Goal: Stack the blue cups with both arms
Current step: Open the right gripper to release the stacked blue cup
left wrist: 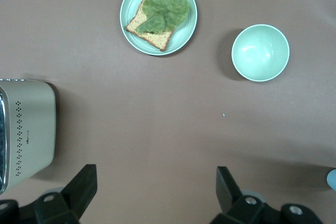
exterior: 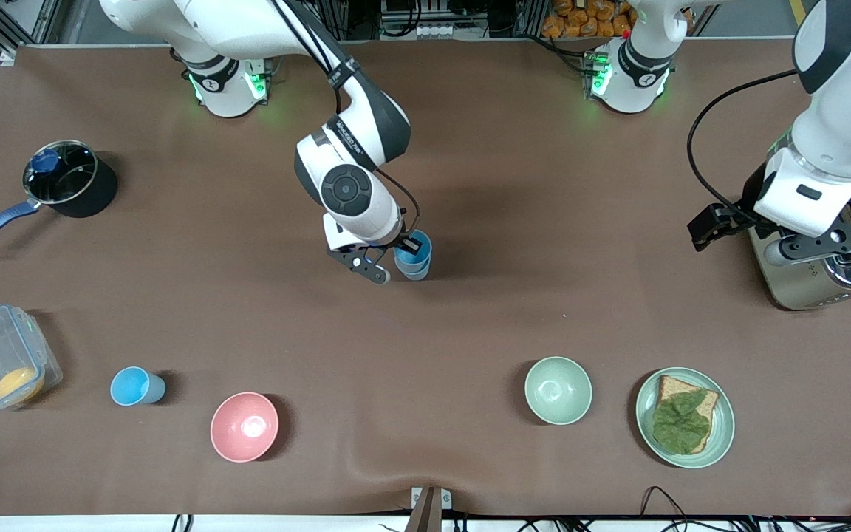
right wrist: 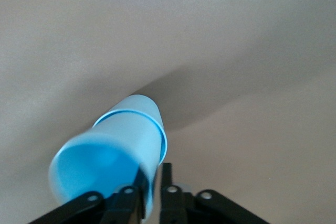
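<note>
Two blue cups are nested as one stack (exterior: 415,260) on the table's middle; the bright sky-blue cup (right wrist: 105,166) sits in the paler one (right wrist: 142,109). My right gripper (exterior: 406,248) is shut on the top cup's rim, one finger inside and one outside the wall, as the right wrist view (right wrist: 155,182) shows. A third blue cup (exterior: 136,386) stands near the front edge toward the right arm's end. My left gripper (exterior: 708,225) hangs open and empty over bare table beside the toaster; its fingers (left wrist: 79,188) are wide apart.
A pink bowl (exterior: 244,426) and a pale green bowl (exterior: 558,389) stand near the front edge. A plate with bread and lettuce (exterior: 684,417), a toaster (exterior: 817,273), a saucepan (exterior: 67,179) and a plastic box (exterior: 1,366) lie round the table.
</note>
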You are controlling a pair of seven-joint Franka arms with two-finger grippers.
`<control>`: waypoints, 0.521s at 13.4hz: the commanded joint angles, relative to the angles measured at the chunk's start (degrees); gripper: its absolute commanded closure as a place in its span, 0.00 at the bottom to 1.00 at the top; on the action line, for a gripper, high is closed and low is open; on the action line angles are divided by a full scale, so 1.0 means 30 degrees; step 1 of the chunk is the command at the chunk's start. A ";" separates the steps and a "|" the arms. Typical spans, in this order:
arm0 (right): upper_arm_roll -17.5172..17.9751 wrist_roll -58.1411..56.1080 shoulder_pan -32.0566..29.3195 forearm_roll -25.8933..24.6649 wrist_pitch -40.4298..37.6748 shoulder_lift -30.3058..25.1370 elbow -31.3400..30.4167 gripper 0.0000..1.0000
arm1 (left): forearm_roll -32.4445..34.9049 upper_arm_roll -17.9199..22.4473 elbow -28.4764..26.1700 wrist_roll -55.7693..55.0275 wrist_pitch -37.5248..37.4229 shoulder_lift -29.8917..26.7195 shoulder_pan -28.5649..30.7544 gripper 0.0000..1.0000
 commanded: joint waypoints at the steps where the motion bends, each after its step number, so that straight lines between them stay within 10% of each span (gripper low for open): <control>1: 0.0022 -0.0064 -0.0151 -0.0243 -0.0143 -0.0210 0.0166 0.00 | -0.0362 -0.0071 -0.0023 0.0372 -0.0599 -0.0630 0.0162 0.00; 7: -0.0037 -0.3518 -0.2055 -0.0272 -0.2775 -0.1820 0.0254 0.00 | -0.1239 0.2060 0.0649 0.2303 -0.1594 -0.0836 -0.0653 0.00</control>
